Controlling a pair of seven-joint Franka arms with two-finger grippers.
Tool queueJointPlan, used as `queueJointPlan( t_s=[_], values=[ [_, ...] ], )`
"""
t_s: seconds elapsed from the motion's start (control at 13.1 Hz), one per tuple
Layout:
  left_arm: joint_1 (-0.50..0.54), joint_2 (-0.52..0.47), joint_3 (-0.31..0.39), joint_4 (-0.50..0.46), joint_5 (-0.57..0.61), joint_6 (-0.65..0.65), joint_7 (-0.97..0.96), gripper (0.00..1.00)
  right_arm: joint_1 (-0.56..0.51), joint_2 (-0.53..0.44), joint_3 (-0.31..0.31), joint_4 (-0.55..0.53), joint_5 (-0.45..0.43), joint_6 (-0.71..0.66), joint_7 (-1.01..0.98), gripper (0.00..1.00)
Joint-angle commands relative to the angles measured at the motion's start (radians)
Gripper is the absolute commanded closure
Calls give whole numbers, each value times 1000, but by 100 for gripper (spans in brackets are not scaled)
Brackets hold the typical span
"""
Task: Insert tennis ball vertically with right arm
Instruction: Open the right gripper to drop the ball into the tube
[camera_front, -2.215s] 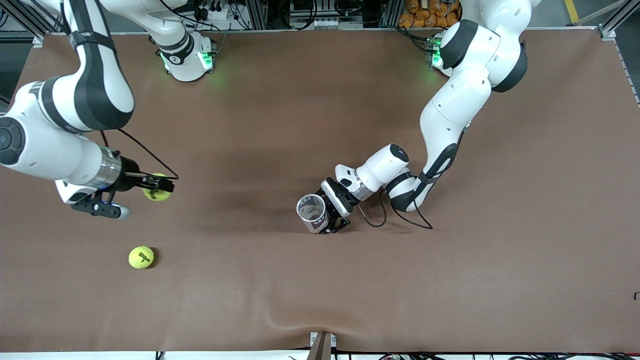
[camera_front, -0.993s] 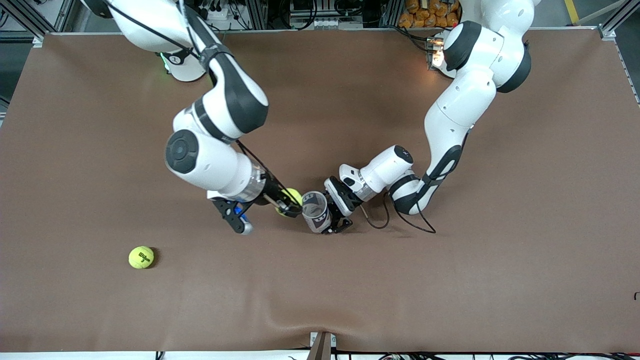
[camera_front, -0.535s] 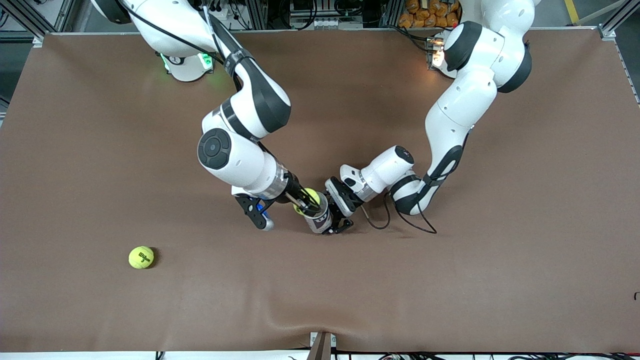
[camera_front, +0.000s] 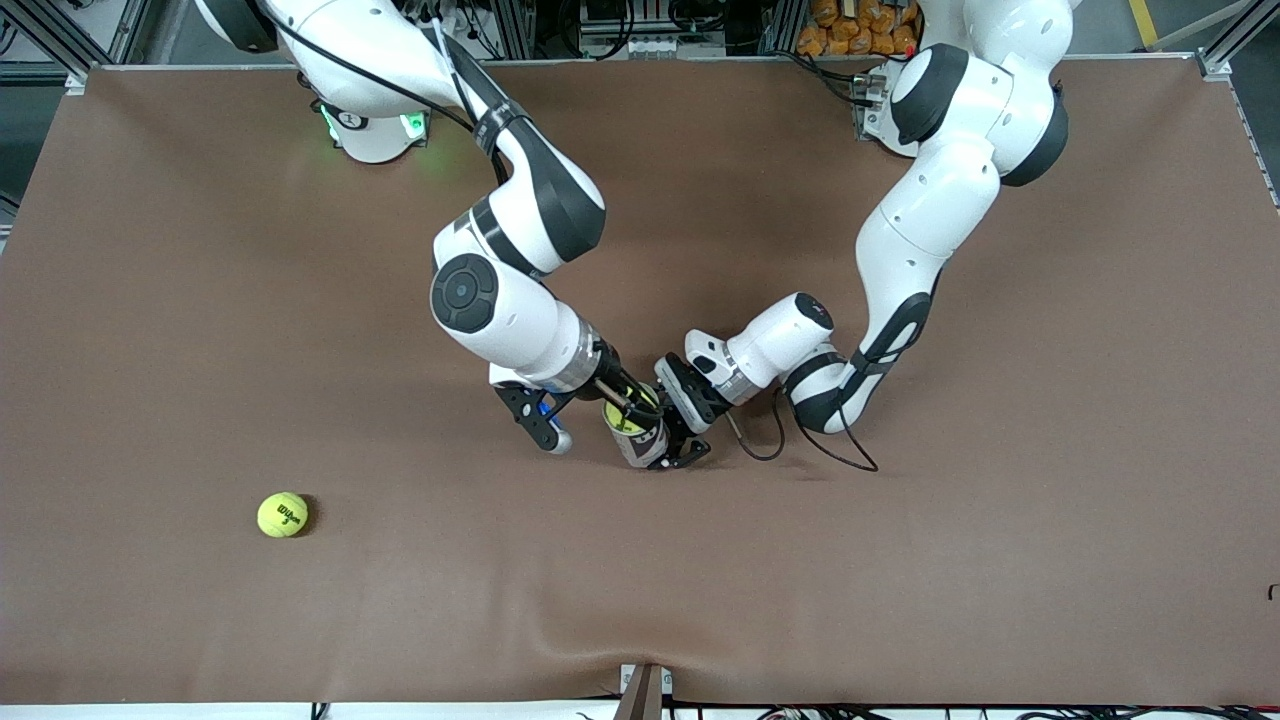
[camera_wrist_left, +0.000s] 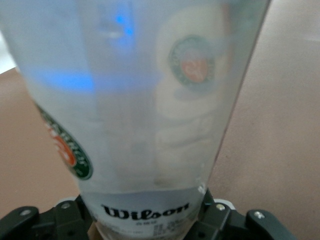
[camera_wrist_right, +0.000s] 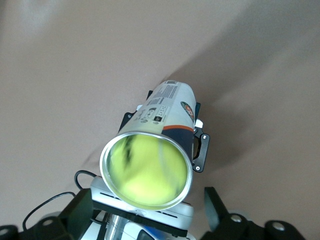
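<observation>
1 tennis ball (camera_wrist_right: 147, 172) sits inside the Wilson can (camera_front: 638, 432) (left gripper (camera_front: 685, 428) jaws clamp it); right gripper (camera_front: 622, 402) jaws spread above.

I see my yellow tennis ball (camera_wrist_right: 147, 175) inside the open top of the clear can (camera_front: 636, 432). The can is held tilted. Another yellow ball (camera_front: 282, 515) lies well apart from it.

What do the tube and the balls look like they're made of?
Tube: likely clear glossy plastic, since the table shows through its wall in the left wrist view; its rim looks like shiny metal. Ball inside: blurred, yellow, probably felt. Loose ball: matte yellow, likely felt, with a dark printed logo.
</observation>
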Motion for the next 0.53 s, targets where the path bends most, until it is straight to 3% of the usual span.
queueJointPlan(
  t_s=[0.0,0.23,0.46],
  values=[
    [6,7,2,6,31,14,-11,21,3,14,-14,33,-14,-6,15,0],
    [6,8,2,6,31,14,-13,21,-11,-1,-19,36,-15,-18,9,0],
    [3,8,2,8,31,14,-13,21,-86,-21,-20,41,-14,-134,-47,0]
  ],
)
